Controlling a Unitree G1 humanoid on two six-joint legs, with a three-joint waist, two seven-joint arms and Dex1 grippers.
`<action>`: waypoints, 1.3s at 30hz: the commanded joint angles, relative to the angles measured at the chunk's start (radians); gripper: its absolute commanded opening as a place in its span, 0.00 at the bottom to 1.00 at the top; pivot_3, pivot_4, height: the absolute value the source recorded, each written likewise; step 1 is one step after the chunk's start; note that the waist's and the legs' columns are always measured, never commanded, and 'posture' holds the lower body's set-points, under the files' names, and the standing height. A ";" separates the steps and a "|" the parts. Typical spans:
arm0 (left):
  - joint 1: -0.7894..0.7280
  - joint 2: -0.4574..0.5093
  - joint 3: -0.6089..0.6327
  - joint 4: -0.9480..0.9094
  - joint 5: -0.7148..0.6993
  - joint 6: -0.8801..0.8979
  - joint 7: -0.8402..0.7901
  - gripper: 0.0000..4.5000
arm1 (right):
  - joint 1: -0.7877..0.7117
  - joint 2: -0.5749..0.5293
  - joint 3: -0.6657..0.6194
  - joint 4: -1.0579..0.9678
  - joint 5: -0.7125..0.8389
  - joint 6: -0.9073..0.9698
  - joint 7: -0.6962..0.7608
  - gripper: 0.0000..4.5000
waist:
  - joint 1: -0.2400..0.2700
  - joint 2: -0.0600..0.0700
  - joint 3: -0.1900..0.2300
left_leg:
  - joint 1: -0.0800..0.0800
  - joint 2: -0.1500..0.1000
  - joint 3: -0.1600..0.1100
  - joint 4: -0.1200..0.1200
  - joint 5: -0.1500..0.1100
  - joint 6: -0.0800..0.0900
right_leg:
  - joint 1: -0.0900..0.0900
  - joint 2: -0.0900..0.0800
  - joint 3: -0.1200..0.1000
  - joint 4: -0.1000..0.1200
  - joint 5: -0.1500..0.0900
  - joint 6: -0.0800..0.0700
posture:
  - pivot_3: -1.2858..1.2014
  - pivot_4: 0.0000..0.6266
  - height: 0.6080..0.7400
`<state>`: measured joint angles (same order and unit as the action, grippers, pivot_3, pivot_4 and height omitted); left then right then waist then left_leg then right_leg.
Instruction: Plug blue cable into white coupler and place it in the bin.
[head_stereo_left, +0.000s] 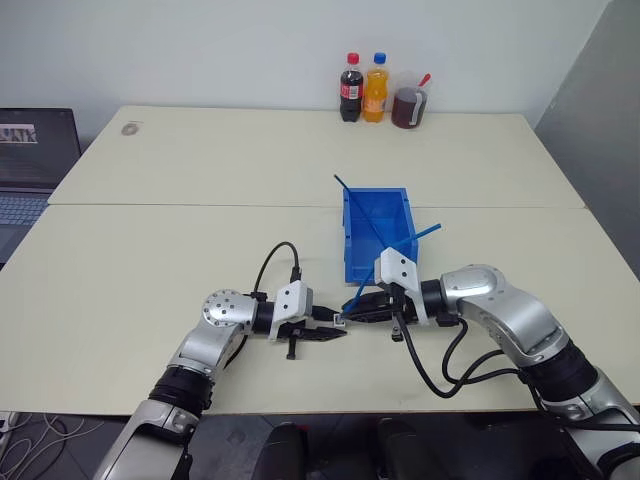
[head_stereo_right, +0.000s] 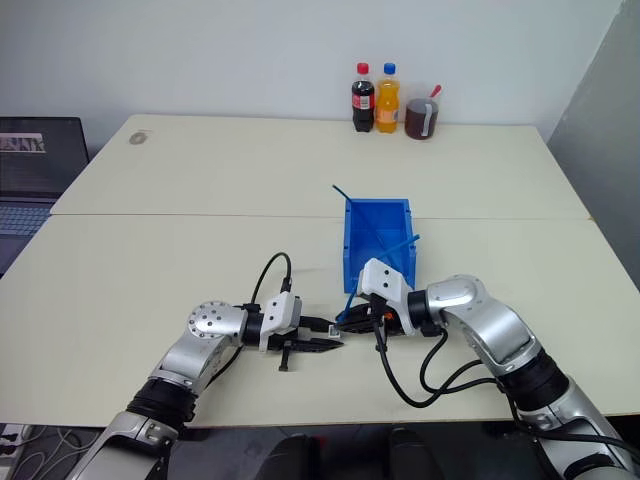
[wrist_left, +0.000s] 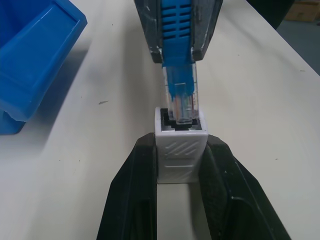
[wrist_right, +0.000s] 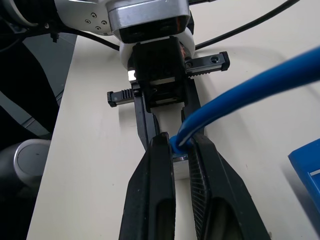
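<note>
The white coupler (wrist_left: 180, 150) is held tight by the left hand (head_stereo_left: 335, 331). The blue cable (wrist_left: 179, 75) is gripped by the right hand (head_stereo_left: 352, 313), and its clear plug is pushed into the coupler's socket. Both are held near the surface's (head_stereo_left: 180, 250) front edge, just before the blue bin (head_stereo_left: 375, 235).

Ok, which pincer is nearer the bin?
Right. The right pincer sits just in front of the bin; the left pincer sits farther off to its left.

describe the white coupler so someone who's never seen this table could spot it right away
Start at the bin in the middle of the table, then drop to the near edge where the two end effectors meet. The white coupler is the tiny block pinched in the left end effector, the smallest white piece there, with the blue cable plug entering its dark socket.
</note>
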<state>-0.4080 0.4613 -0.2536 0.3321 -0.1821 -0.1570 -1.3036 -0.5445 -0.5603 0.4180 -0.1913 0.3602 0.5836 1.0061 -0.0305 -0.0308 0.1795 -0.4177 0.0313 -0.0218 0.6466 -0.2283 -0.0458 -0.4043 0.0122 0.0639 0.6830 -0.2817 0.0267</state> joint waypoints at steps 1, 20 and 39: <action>-0.011 0.002 0.005 0.001 0.004 0.006 0.009 0.18 | -0.016 0.012 0.010 0.052 -0.051 -0.046 0.017 0.03 | 0.000 0.000 0.000 | 0.000 0.000 0.000 0.000 0.000 0.000 | 0.000 0.000 0.000 0.000 0.000 0.000 | 0.52 0.24 1.00; -0.005 0.015 0.017 -0.009 0.001 0.005 0.027 0.18 | -0.122 0.072 0.106 0.351 -0.256 -0.371 0.151 0.03 | -0.003 0.000 -0.003 | 0.005 0.000 0.001 0.001 0.002 0.002 | 0.001 0.000 0.001 0.009 0.000 0.000 | 0.52 0.24 1.00; 0.133 0.196 0.115 -0.194 -0.001 -0.103 0.066 0.63 | -0.063 0.090 -0.213 0.103 0.011 0.111 0.004 0.03 | -0.019 0.001 -0.003 | 0.018 0.001 -0.002 -0.002 0.002 0.002 | 0.013 0.000 0.002 0.010 -0.004 -0.003 | 0.52 0.24 1.00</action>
<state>-0.2958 0.6287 -0.1886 0.2245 -0.1544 -0.2493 -1.2448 -0.5982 -0.4597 0.3048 0.0144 0.2994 0.5818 1.0632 -0.0496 -0.0300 0.1769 -0.4010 0.0342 -0.0237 0.6448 -0.2267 -0.0437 -0.3921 0.0116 0.0663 0.6922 -0.2852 0.0218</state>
